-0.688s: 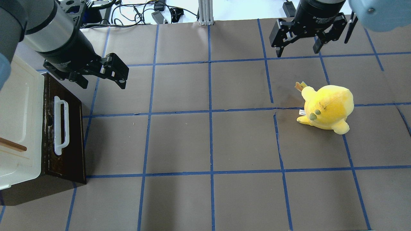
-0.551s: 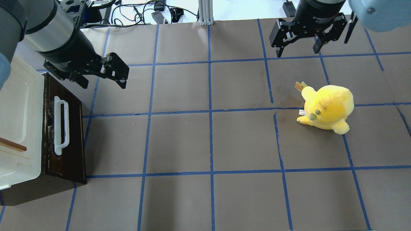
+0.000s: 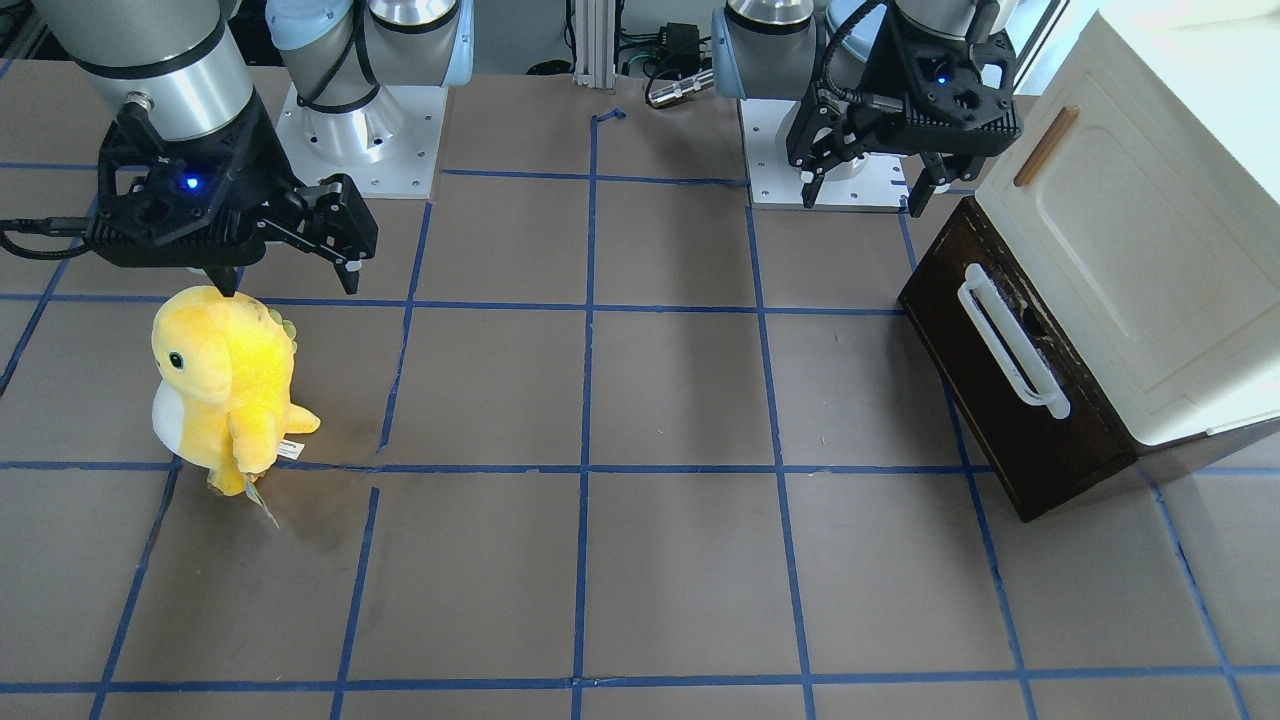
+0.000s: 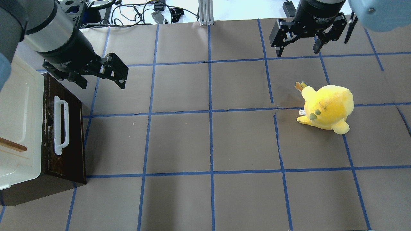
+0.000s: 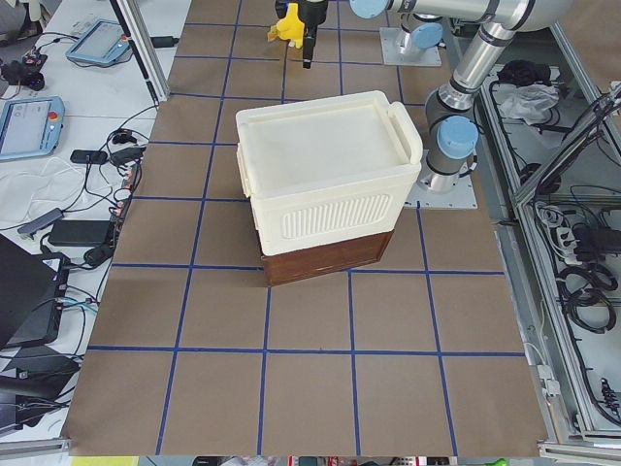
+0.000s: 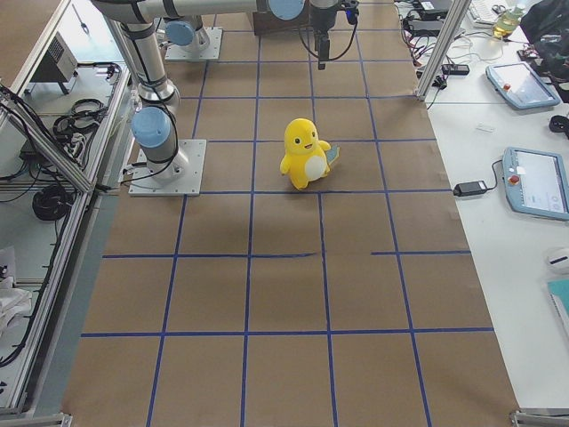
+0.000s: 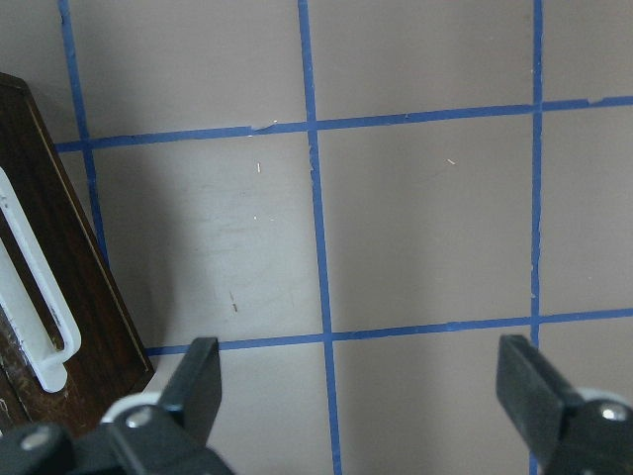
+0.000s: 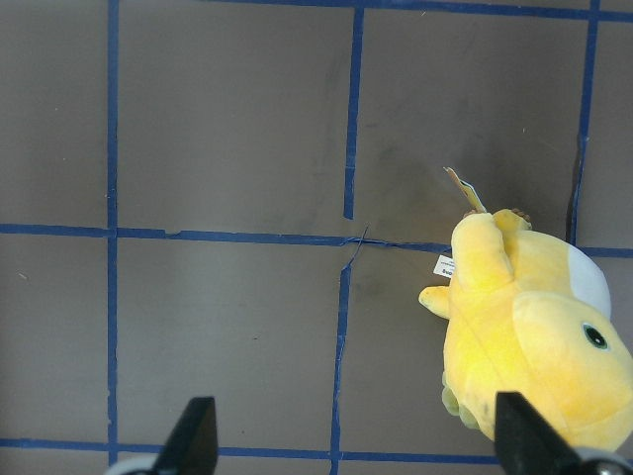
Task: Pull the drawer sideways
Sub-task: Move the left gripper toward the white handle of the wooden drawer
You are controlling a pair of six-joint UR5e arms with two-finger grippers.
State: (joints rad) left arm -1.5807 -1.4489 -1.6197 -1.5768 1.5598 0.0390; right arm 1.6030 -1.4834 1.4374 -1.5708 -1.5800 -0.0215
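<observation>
The dark brown drawer (image 4: 72,144) sits at the table's left under a cream-white cabinet (image 4: 19,106), with its long white loop handle (image 4: 61,126) facing the table's middle. No pale interior shows. It also shows in the front view (image 3: 985,400) and at the left edge of the left wrist view (image 7: 69,287). My left gripper (image 4: 102,85) is open and empty, hovering above the table just beyond the drawer's far end and apart from it. My right gripper (image 4: 297,53) is open and empty at the far right.
A yellow plush toy (image 4: 327,107) stands on the right half, below my right gripper; it also shows in the right wrist view (image 8: 534,336). The cabinet door has a small brown wooden handle (image 4: 13,145). Blue tape lines grid the brown table (image 4: 208,141).
</observation>
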